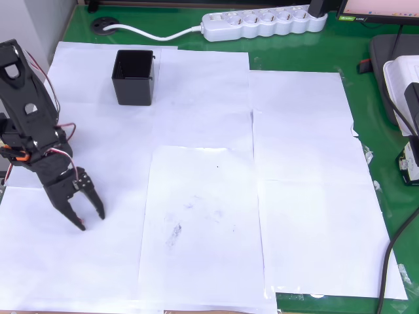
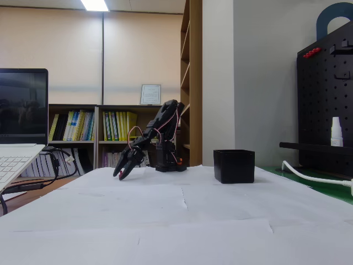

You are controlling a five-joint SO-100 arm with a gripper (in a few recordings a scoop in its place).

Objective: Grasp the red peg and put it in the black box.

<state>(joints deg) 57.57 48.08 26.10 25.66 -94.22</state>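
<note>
The black box (image 1: pixel 134 77) stands open-topped on the white paper at the back left of the overhead view; in the fixed view the box (image 2: pixel 234 165) sits right of centre. My black gripper (image 1: pixel 91 221) hangs low over the paper at the left, well in front of the box, pointing down. Its fingers are a little apart with nothing between them. In the fixed view the gripper (image 2: pixel 119 176) is left of the box, tips near the paper. The red peg is hidden or out of view.
White paper sheets (image 1: pixel 209 196) cover a green mat. A white power strip (image 1: pixel 262 23) and its cable lie along the back edge. A laptop (image 2: pixel 22 160) stands at one side, a black pegboard (image 2: pixel 325 99) with a shelf at the other. Devices and cables sit at the right edge (image 1: pixel 402 85).
</note>
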